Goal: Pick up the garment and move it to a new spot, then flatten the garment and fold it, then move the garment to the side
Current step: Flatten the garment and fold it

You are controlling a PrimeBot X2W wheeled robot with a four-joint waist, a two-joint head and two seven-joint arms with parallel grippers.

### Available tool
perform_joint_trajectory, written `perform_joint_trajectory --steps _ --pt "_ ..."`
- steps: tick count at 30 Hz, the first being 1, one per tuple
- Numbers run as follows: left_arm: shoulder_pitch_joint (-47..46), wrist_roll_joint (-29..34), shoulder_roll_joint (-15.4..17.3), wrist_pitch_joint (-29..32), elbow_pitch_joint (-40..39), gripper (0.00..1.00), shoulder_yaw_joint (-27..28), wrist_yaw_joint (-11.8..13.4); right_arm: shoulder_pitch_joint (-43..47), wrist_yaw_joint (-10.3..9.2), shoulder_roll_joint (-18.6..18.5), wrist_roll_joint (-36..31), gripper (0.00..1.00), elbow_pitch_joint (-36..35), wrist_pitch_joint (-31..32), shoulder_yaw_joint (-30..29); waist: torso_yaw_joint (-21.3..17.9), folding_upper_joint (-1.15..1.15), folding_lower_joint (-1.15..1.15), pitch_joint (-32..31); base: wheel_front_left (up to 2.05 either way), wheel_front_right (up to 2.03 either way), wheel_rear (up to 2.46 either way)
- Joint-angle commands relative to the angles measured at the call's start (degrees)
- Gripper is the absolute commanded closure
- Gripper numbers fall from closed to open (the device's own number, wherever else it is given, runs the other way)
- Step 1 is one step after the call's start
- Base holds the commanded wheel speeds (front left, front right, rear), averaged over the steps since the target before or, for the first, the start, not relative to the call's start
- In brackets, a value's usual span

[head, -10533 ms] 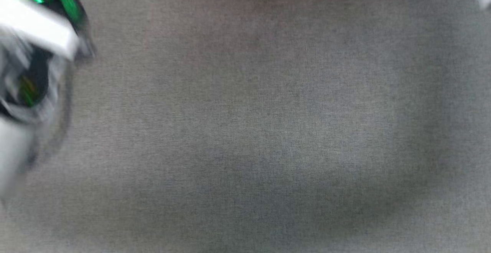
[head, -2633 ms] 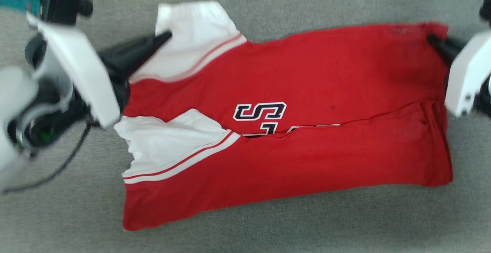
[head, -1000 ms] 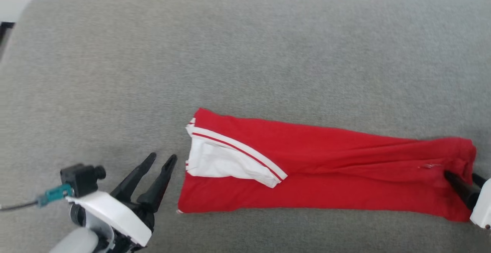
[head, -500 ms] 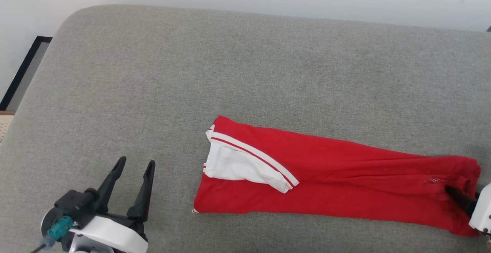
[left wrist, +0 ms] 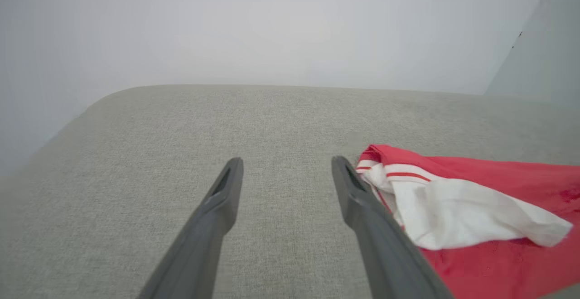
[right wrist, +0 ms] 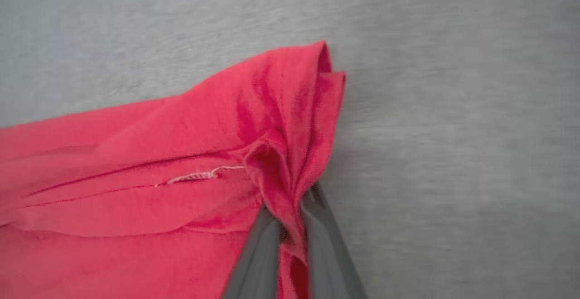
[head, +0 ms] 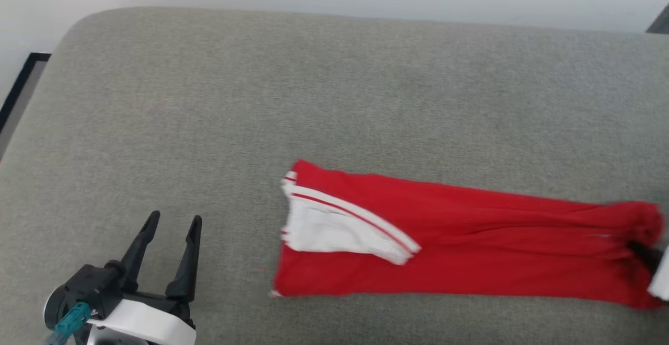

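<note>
The right hand, spread a second ago, now pinches a fold (probably the hem; the head view blurs there) at the right end of the garment, which lies folded long on the grey cushion. The left hand stays open, clear of the sleeve end.

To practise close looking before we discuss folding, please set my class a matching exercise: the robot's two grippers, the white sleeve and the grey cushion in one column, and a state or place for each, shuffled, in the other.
Column one:
1. left gripper
2. right gripper
3. white sleeve
4. grey cushion

Column two:
A. lies on the red cloth at the left end of the garment
B. jaws shut on a bunched red end
C. lies under the whole garment
D. jaws open, holding nothing

Pairs: 1-D, 2-B, 3-A, 4-C.
</note>
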Motion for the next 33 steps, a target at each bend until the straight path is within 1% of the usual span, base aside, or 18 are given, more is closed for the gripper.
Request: perform_joint_trajectory --steps 1,9,10,12,14,16,19,23,30,33 --pt "0.48 -0.35 0.25 -0.08 -0.53 0.00 0.29 0.14 0.24 -0.43 -1.83 -1.09 1.00 1.17 -0.67 -2.30 -0.89 0.00 0.00 0.49 0.00 0.00 0.00" --pt "-0.59 -0.95 1.03 -0.08 -2.05 0.00 0.65 0.14 -1.17 -0.30 -5.87 -5.75 1.00 0.30 -1.88 -14.92 -2.62 0.00 0.00 1.49 0.00 0.00 0.00" --pt "-0.59 -0.95 1.03 -0.08 -2.05 0.00 0.65 0.14 -1.17 -0.30 -5.87 -5.75 1.00 0.30 -1.88 -14.92 -2.62 0.00 0.00 1.49 0.00 0.00 0.00" --pt "-0.78 -0.55 1.22 -0.08 -2.47 0.00 0.95 0.14 -1.35 -0.25 -5.98 -6.94 1.00 -0.58 -1.41 -16.92 -2.87 0.00 0.00 1.59 0.00 0.00 0.00" --pt "-0.72 -0.12 1.20 -0.08 -2.74 0.00 1.26 0.14 -1.39 -0.25 -5.33 -7.52 1.00 -1.97 -0.74 -17.97 -3.09 0.00 0.00 1.55 0.00 0.00 0.00" --pt "-0.52 0.23 1.07 -0.08 -3.04 0.00 1.50 0.14 -0.88 -0.25 -4.46 -7.74 1.00 -4.12 0.08 -17.61 -3.32 0.00 0.00 1.41 0.00 0.00 0.00" --pt "-0.01 -0.49 0.90 -0.08 -3.47 0.00 1.21 0.14 0.52 -0.25 -2.97 -7.37 1.00 -7.71 1.61 -15.40 -3.58 0.00 0.00 1.18 0.00 0.00 0.00" --pt "0.32 -0.52 0.84 -0.08 -4.65 0.00 1.31 0.14 2.54 -0.25 -1.53 -7.21 1.00 -13.62 4.45 -10.32 -3.60 0.00 0.00 0.88 0.00 0.00 0.00" --pt "1.04 -0.74 0.24 -0.08 -4.54 0.00 1.74 0.14 3.88 -0.25 1.34 -5.88 1.00 -25.79 8.63 2.87 -2.87 0.00 0.00 0.36 0.00 0.00 0.00" --pt "0.93 -0.96 0.04 -0.08 -4.29 0.00 1.33 0.14 3.08 -0.25 1.77 -5.88 1.00 -28.85 10.28 9.11 -2.12 0.00 0.00 0.10 0.00 0.00 0.00"
